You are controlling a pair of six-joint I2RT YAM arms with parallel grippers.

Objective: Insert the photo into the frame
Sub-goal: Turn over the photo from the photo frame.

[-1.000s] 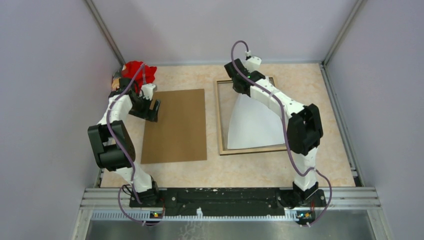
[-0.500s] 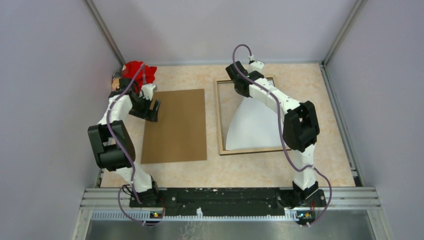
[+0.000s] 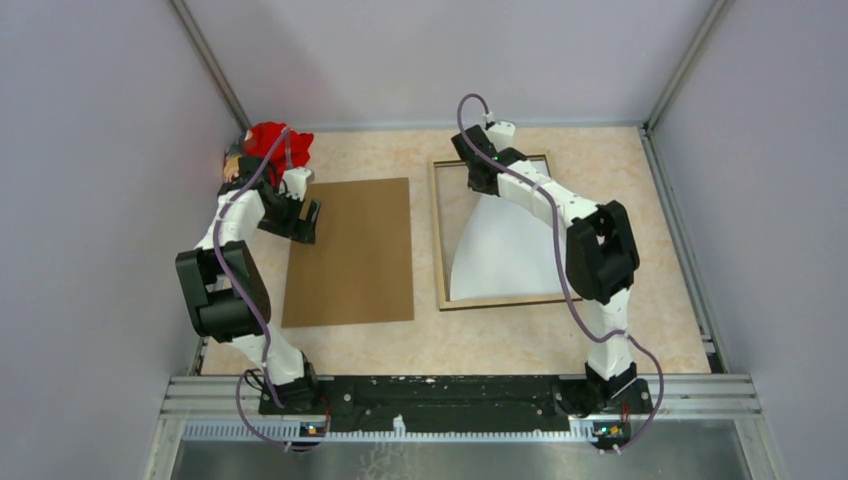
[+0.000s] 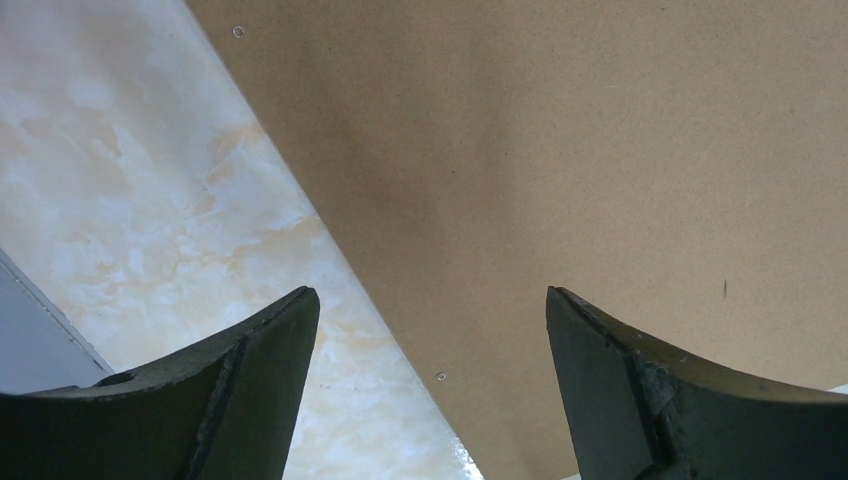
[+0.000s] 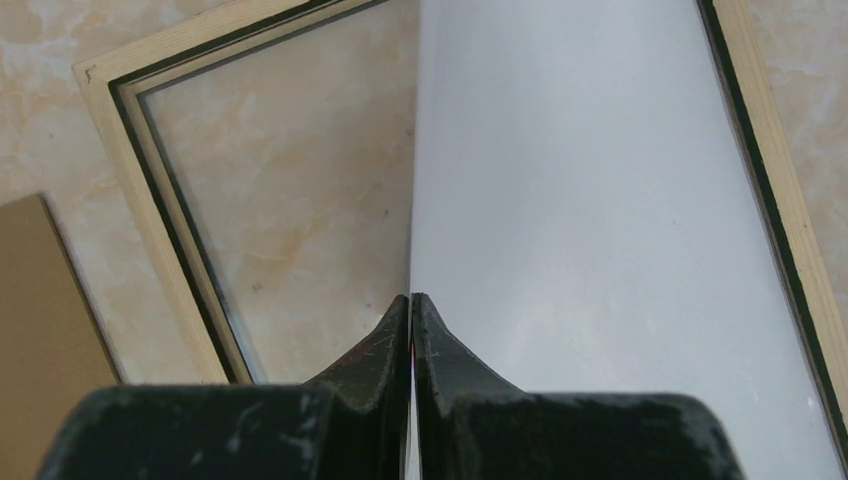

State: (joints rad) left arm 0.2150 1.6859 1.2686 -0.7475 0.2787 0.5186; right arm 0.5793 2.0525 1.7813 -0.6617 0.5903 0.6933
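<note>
White paper rises in a curve out of the frame [image 3: 440, 240]. The photo [image 3: 505, 250] shows only its plain reverse, with its near edge lying just inside the frame's near rail. Its far end is lifted off the pane and narrows toward the right tool [image 5: 412, 297], whose fingers are pinched tight on the sheet's edge. The frame lies flat on the right half of the marbled table [image 3: 500, 335], tan wood back upward, with a thin black line running inside the rails. The beige stone pattern shows through the clear pane where the sheet leaves it uncovered. Left of the frame and apart from it, a plain brown backing board [image 3: 350, 250] lies flat. The left tool [image 4: 432, 300] hangs over that board's left edge, fingers spread wide with nothing between them. A red object [image 3: 278, 140] sits at the table's far left corner, too unclear to name.
</note>
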